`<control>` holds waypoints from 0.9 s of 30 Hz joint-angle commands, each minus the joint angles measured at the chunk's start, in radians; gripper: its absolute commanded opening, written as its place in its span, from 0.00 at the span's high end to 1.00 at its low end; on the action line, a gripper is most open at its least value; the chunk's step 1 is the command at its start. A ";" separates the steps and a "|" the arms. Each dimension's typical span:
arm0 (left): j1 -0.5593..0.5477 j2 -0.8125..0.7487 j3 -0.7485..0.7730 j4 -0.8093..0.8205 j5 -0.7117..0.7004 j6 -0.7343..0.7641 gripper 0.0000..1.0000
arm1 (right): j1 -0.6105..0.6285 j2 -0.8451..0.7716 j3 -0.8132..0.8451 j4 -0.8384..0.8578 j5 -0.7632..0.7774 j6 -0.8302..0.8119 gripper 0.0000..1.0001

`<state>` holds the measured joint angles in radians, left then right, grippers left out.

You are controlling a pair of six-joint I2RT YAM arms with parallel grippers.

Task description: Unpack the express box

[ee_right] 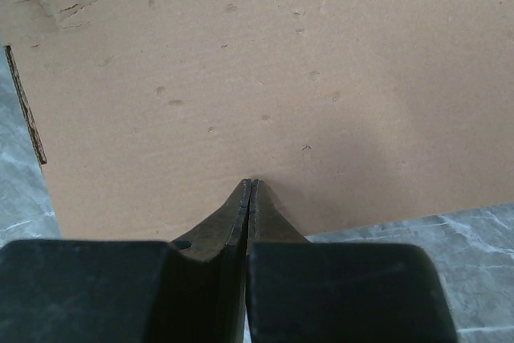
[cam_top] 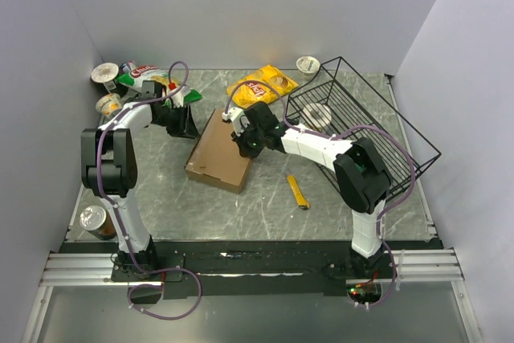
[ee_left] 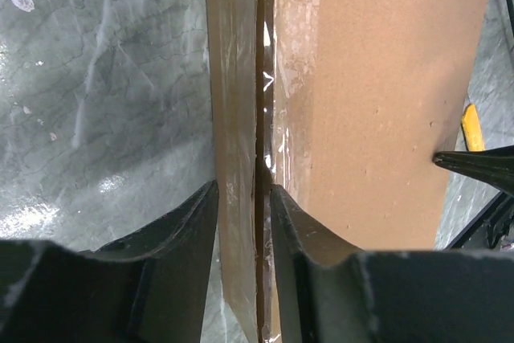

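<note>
The express box (cam_top: 218,150), a flat brown cardboard mailer, lies closed in the middle of the table. My left gripper (cam_top: 185,124) is at its left edge. In the left wrist view the left gripper (ee_left: 243,186) has one finger outside the side wall (ee_left: 233,118) and the other on the lid (ee_left: 369,78), closing on that edge. My right gripper (cam_top: 243,140) rests on the box's right side. In the right wrist view the right gripper (ee_right: 251,182) is shut with nothing in it, its tips touching the cardboard top (ee_right: 265,62) near the edge.
A black wire basket (cam_top: 377,118) stands tilted at the right with a round tin inside. A yellow chip bag (cam_top: 261,86) and a cup (cam_top: 308,64) lie behind the box. A small yellow tool (cam_top: 298,191) lies right of it. Snack cups (cam_top: 108,86) crowd the back left; a can (cam_top: 95,221) stands front left.
</note>
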<state>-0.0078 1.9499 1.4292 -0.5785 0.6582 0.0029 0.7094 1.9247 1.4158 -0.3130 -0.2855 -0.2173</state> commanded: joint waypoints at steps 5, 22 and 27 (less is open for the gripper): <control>0.006 0.038 0.042 0.014 0.029 0.032 0.66 | 0.007 0.014 0.025 0.014 -0.001 0.018 1.00; 0.006 0.089 0.085 -0.072 -0.060 0.118 0.93 | 0.007 0.014 0.011 0.012 0.003 0.021 1.00; 0.043 0.081 0.050 -0.052 -0.065 0.105 0.98 | 0.007 0.008 -0.003 0.008 0.009 0.013 1.00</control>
<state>0.0036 2.0140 1.4921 -0.6250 0.6647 0.0860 0.7109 1.9251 1.4155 -0.3065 -0.2855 -0.2024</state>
